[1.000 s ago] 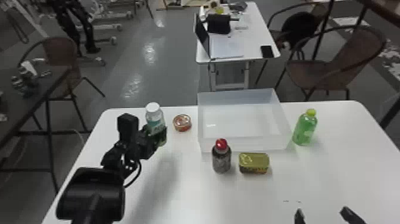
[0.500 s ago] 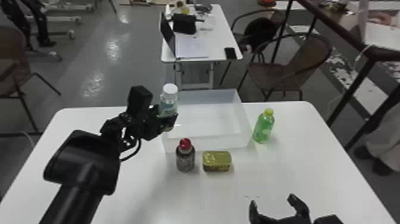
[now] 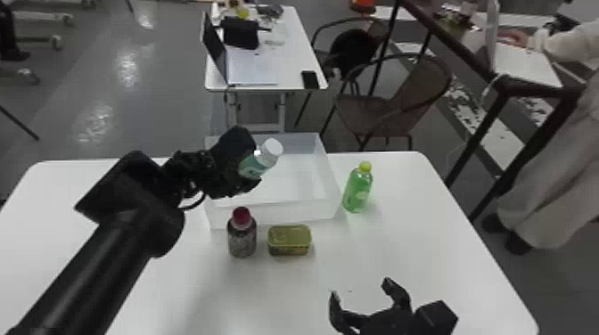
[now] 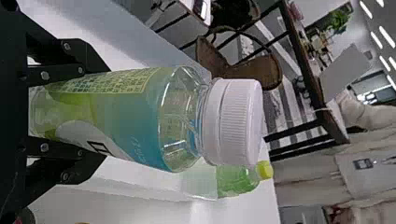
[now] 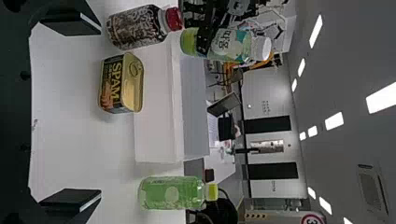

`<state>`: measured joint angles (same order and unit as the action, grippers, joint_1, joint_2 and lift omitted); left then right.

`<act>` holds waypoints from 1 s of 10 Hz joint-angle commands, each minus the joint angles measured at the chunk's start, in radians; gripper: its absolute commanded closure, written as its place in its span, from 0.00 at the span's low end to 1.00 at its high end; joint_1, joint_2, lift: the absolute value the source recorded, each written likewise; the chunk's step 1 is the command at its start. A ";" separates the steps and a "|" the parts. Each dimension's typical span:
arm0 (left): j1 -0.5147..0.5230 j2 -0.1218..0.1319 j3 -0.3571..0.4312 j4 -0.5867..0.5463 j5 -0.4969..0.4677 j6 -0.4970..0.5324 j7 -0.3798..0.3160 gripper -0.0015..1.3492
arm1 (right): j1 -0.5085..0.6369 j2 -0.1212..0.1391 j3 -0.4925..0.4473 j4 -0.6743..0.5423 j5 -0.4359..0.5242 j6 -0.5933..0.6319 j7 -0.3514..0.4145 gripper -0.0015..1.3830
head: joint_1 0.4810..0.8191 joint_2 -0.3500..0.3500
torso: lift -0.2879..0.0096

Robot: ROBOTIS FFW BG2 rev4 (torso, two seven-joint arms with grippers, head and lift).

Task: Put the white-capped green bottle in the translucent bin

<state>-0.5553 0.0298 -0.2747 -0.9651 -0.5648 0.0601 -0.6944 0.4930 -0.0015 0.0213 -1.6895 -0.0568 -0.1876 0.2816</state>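
- White-capped green bottle (image 3: 255,168), one, clear plastic with a green and teal label: held raised at the left part of the bin, cap upward, leaning to the right in the head view.
- White cap (image 3: 272,148), ribbed at the side, seated on that bottle and standing free beyond the fingers.
- Left pincer (image 3: 250,163), black: pinching the white-capped green bottle around its body, one finger on either side, as the left wrist view details.
- Right pincer (image 3: 360,287), black: fingers spread wide with a gap between them, at the near side of the worktop, well apart from the bottles.
- Translucent bin (image 3: 276,216), one, rectangular, open at the top: set toward the far edge of the worktop.
- Dark bottle with red cap (image 3: 242,240), one: upright, in front of the bin near its left front corner.
- Tin with gold lid (image 3: 289,240), one, rounded rectangle: in front of the bin, just to the right of the dark bottle.
- Green bottle with yellow cap (image 3: 357,189), one: upright, just beside the right wall of the bin.
- Worktop (image 3: 401,267), white, rounded corners: carrying the bin, the tin and both standing bottles.
- Rear table (image 3: 294,49), white, beyond the worktop: bearing an open laptop (image 3: 254,69) and a dark phone (image 3: 309,79).
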 commanded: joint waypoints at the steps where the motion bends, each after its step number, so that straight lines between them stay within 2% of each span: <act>1: -0.044 0.004 -0.009 0.036 -0.080 -0.028 0.018 0.53 | -0.021 0.002 0.000 0.017 0.006 0.005 0.007 0.05 | 0.63 0.32 | 0.87; 3: -0.054 0.001 0.011 0.036 -0.081 -0.026 0.069 0.37 | -0.019 0.002 0.000 0.024 0.005 0.005 0.013 0.05 | 0.63 0.35 | 0.87; 4: -0.061 -0.001 0.012 0.036 -0.078 -0.026 0.072 0.17 | -0.021 0.002 0.000 0.025 0.005 0.007 0.013 0.05 | 0.63 0.36 | 0.87; 5: -0.063 -0.001 0.000 0.034 -0.078 -0.019 0.072 0.06 | -0.019 0.002 -0.001 0.024 0.002 0.007 0.014 0.05 | 0.63 0.36 | 0.87; 6: -0.057 -0.005 0.002 0.025 -0.064 -0.019 0.062 0.07 | -0.004 0.002 -0.008 0.010 -0.001 0.007 0.014 0.05 | 0.63 0.36 | 0.87; 7: -0.012 -0.004 0.038 -0.040 -0.047 -0.005 0.047 0.07 | 0.009 0.002 -0.012 -0.006 -0.001 0.007 0.014 0.05 | 0.63 0.35 | 0.87; 8: 0.066 -0.002 0.109 -0.133 -0.029 -0.005 0.039 0.07 | 0.013 0.002 -0.012 -0.010 -0.001 0.007 0.014 0.05 | 0.63 0.34 | 0.87; 9: 0.175 -0.002 0.203 -0.254 0.023 -0.008 0.042 0.08 | 0.018 0.002 -0.017 -0.019 0.000 0.007 0.014 0.05 | 0.63 0.35 | 0.87; 10: 0.262 -0.001 0.255 -0.343 0.085 -0.010 0.058 0.08 | 0.035 0.002 -0.029 -0.038 0.002 0.007 0.014 0.05 | 0.63 0.38 | 0.87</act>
<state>-0.3496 0.0284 -0.0559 -1.2493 -0.5173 0.0514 -0.6386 0.5183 -0.0015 -0.0006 -1.7163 -0.0566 -0.1810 0.2960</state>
